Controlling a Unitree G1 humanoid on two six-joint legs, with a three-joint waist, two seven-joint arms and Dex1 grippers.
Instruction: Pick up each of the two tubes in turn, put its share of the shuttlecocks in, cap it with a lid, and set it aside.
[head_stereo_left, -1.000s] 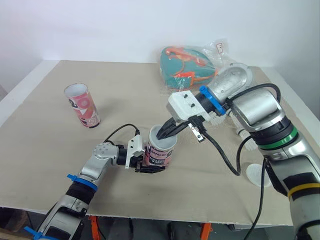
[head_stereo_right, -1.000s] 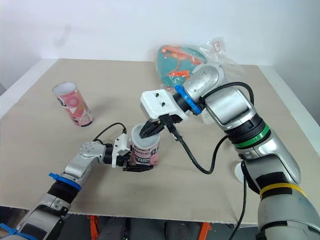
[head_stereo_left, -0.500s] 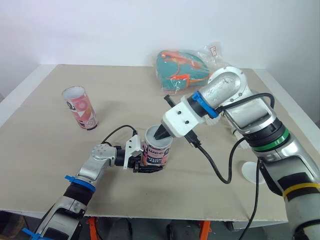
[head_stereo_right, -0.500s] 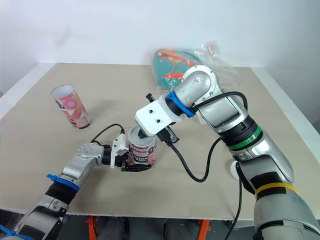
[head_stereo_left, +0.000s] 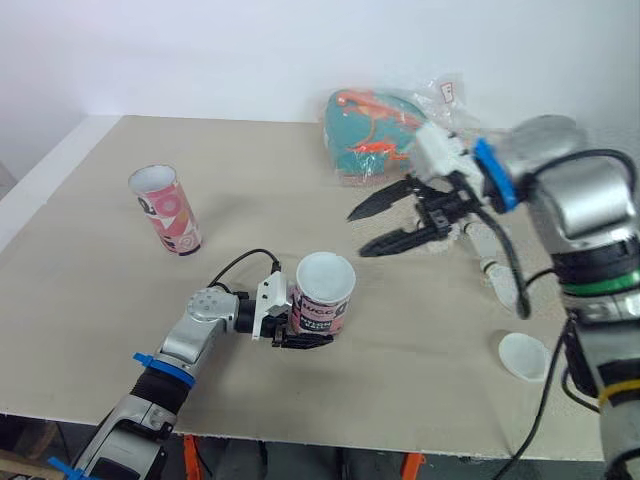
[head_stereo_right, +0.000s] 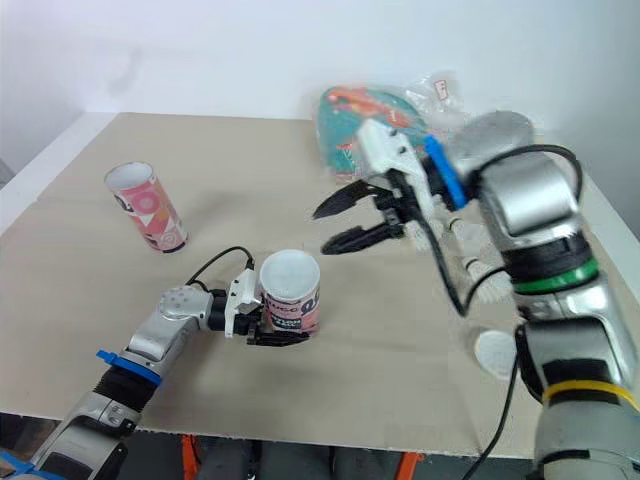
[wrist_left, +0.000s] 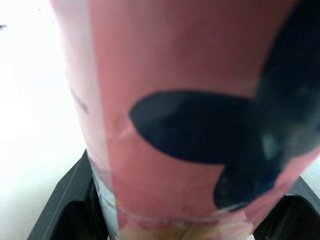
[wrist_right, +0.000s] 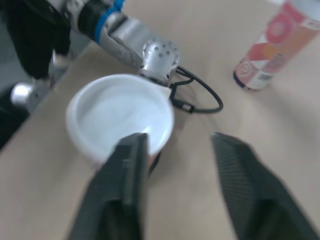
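A pink printed tube (head_stereo_left: 320, 305) stands upright on the table near the front, and my left gripper (head_stereo_left: 300, 324) is shut on its lower part; its pink wall (wrist_left: 190, 115) sits between that gripper's fingers. The tube's top (wrist_right: 120, 115) shows white. My right gripper (head_stereo_left: 357, 234) hangs open and empty in the air, above and to the right of this tube. A second pink tube (head_stereo_left: 165, 210) stands with its mouth open at the left. A white round lid (head_stereo_left: 524, 355) lies at the front right. White shuttlecocks (head_stereo_left: 490, 262) lie at the right, partly behind my right arm.
A teal and orange pouch (head_stereo_left: 368, 135) and a clear plastic bag (head_stereo_left: 445, 100) lie at the back of the beige table (head_stereo_left: 250, 180). A black cable (head_stereo_left: 232, 268) loops from my left wrist beside the held tube.
My right gripper has come off the held tube's lid, moved up and to the right, and opened. The tube's top now shows white. The left gripper keeps its hold.
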